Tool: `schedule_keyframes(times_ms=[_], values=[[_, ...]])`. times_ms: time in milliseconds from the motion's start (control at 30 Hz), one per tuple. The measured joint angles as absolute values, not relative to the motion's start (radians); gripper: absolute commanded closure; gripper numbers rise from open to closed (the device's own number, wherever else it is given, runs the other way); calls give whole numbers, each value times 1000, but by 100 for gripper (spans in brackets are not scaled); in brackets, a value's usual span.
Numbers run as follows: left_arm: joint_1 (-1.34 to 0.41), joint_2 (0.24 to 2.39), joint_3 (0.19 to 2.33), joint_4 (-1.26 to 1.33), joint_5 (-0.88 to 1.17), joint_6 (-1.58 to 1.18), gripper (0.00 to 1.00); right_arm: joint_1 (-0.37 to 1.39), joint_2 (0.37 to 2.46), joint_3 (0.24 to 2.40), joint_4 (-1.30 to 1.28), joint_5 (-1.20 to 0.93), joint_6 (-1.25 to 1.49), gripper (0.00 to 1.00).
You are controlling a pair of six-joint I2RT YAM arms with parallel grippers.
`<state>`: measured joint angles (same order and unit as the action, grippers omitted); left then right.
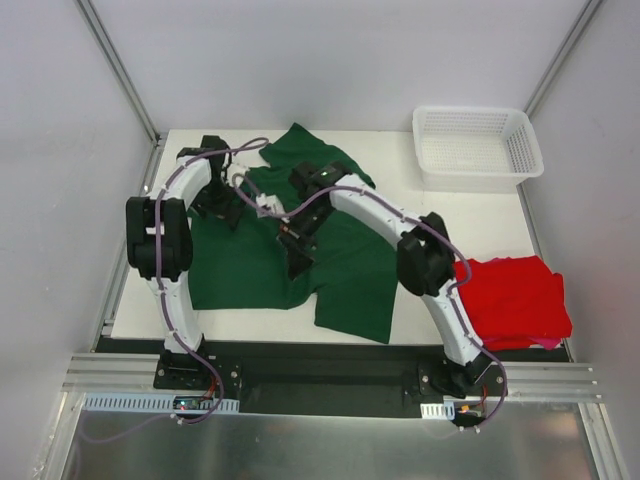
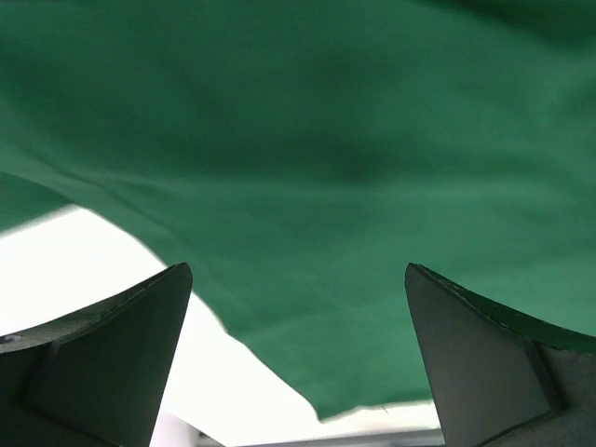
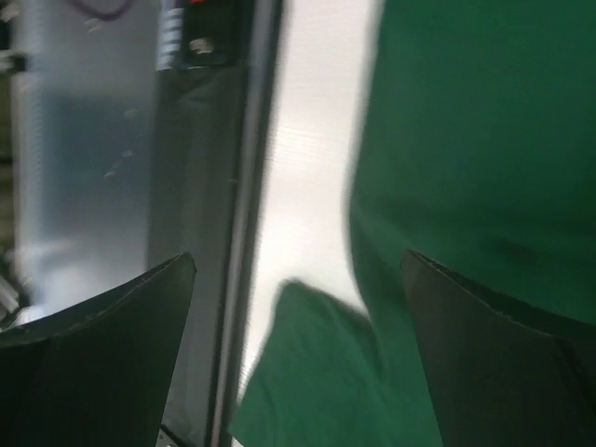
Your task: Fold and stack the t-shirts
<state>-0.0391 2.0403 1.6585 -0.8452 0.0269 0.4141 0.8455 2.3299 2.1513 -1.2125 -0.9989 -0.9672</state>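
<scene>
A dark green t-shirt (image 1: 255, 270) lies spread and rumpled on the middle of the white table (image 1: 480, 215). A bright red t-shirt (image 1: 515, 300) sits folded at the near right edge. My left gripper (image 1: 226, 207) hovers open over the green shirt's left part. In the left wrist view its gripper (image 2: 298, 307) frames a hem corner of the green shirt (image 2: 372, 186), with nothing between the fingers (image 2: 121, 354). My right gripper (image 1: 297, 257) hangs open above the shirt's middle. In the right wrist view that gripper (image 3: 298, 298) holds nothing, and green shirt (image 3: 466, 168) lies below it.
A white mesh basket (image 1: 478, 147) stands at the back right corner. White walls with metal posts close in the table on three sides. A dark metal rail (image 1: 330, 375) runs along the near edge by the arm bases.
</scene>
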Motion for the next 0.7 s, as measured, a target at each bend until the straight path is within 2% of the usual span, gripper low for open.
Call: schedule_keyframes(times_ms=[167,367,700], values=[[-61,1948,1521,-846,46,395,1,702,2238,2095,-1007,-816,-835,4],[-59,1760,1346,-844,34,381,1,610,2279,2098,-764,-612,-717,4],[-61,1495,1051,-837,33,379,1,589,2392,2132,-327,-508,-559,4]])
